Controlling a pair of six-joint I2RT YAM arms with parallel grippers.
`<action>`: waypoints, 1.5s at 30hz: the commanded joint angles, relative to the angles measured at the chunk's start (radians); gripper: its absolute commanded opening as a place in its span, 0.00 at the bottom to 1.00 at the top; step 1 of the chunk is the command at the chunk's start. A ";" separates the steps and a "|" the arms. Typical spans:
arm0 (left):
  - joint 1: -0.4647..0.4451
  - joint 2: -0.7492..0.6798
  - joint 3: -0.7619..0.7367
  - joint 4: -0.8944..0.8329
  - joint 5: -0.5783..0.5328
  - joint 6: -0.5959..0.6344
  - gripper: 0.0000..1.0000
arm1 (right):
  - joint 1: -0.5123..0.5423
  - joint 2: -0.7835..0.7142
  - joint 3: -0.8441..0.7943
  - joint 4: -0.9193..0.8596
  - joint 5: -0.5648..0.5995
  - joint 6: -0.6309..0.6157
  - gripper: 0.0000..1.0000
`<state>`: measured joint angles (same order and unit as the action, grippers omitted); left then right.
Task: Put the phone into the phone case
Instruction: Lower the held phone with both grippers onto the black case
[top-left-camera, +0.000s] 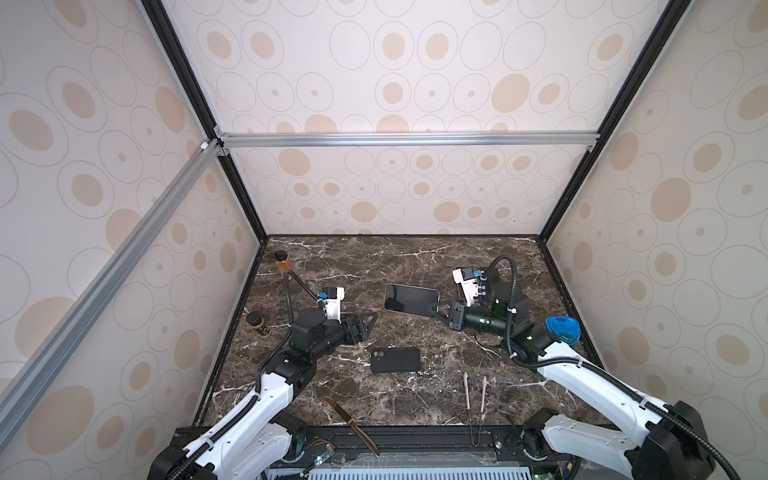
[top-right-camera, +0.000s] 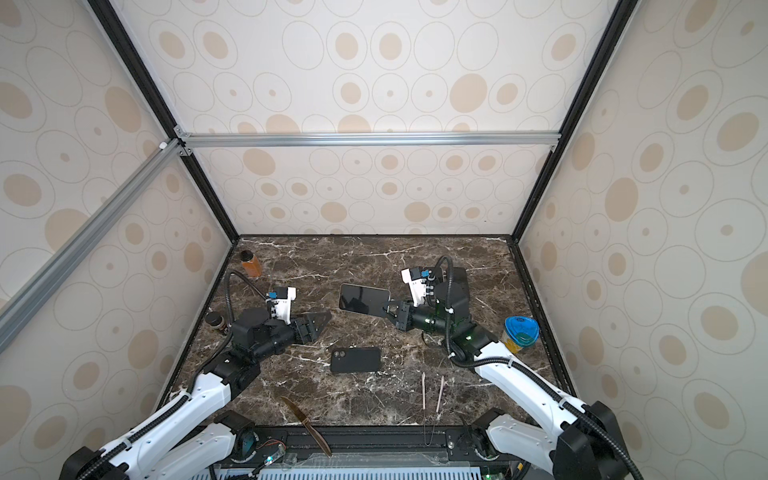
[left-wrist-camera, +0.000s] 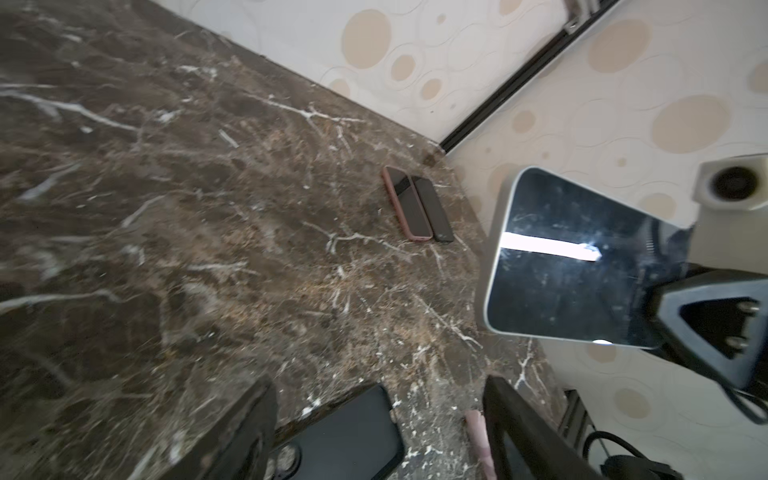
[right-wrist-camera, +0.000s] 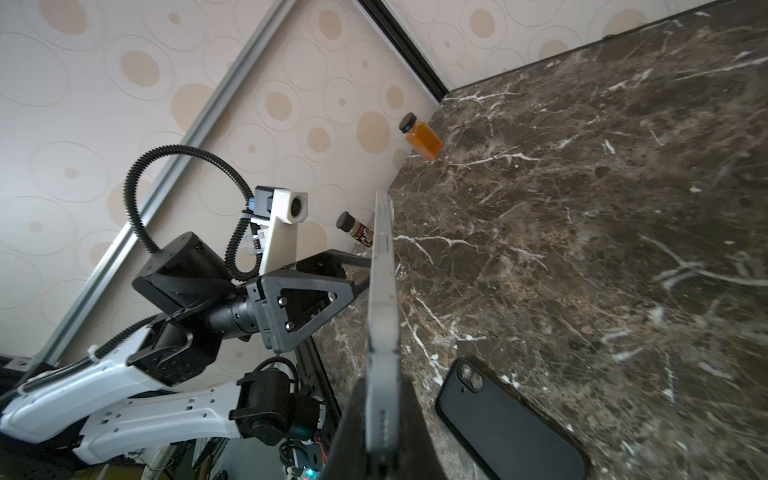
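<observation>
The right gripper (top-left-camera: 433, 308) is clamped on the short end of the phone (top-left-camera: 409, 298), right of centre in both top views, and carries it clear of the marble table (top-left-camera: 374, 262). In a top view the dark screen faces up. The right wrist view shows the phone edge-on, running straight out from between the closed fingers. Over on the left, the left gripper (top-left-camera: 369, 326) stands spread wide with nothing between its fingers. Its tips point toward the phone's free end, near it but with a gap. Below both of them, lower centre of the frame, the black phone case (top-left-camera: 395, 360) lies flat on the table by itself with its camera cut-out toward the left. Its open side faces up. So the pickup looks done and the one-handed hold looks secure. Everything else is ahead: bring the phone down over the case, line up the camera corner and press it in, most likely with the free left gripper steadying the case. Nothing is seated yet.
</observation>
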<state>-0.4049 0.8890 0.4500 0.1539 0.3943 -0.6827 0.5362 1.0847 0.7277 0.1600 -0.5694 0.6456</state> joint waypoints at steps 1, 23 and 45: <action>0.003 0.006 0.061 -0.205 -0.087 0.060 0.77 | -0.003 -0.031 0.078 -0.246 0.069 -0.105 0.00; -0.096 0.148 0.003 -0.319 -0.063 0.012 0.60 | -0.003 0.161 0.066 -0.537 -0.044 -0.151 0.00; -0.194 0.301 -0.051 -0.160 -0.117 -0.039 0.43 | -0.004 0.269 0.001 -0.366 -0.122 -0.060 0.00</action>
<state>-0.5846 1.1824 0.3950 -0.0338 0.3069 -0.7090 0.5362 1.3506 0.7357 -0.2600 -0.6529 0.5701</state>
